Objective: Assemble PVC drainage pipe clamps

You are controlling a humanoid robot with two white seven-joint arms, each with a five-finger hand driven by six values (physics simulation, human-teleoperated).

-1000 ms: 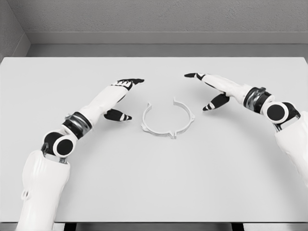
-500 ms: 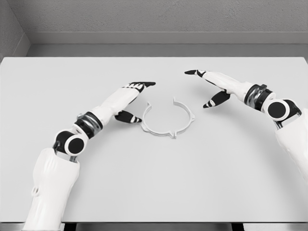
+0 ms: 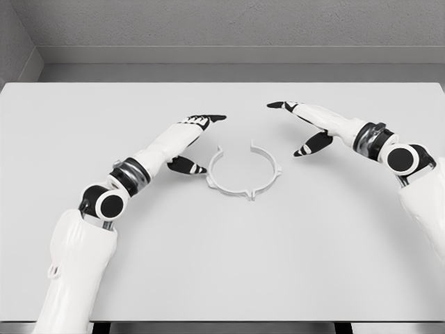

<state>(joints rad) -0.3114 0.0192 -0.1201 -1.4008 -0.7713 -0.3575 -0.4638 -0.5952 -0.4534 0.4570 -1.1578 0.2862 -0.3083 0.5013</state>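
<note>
Head view: we log one white pipe clamp ring (image 3: 244,172) at table (image 3: 222,264) centre, gap facing the top. Left hand (image 3: 188,142) beside its left edge, right hand (image 3: 306,129) upper right, both spread, grasping nothing; wide bare tabletop all around.

left hand (image 3: 186,142) extended forward, fingers spread, thumb out, right hand (image 3: 308,126) reaching inward, fingers spread, both arms low, holding nothing

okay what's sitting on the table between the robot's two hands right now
In the head view, the white pipe clamp ring lies on the table between the left hand and right hand, both open.
</note>
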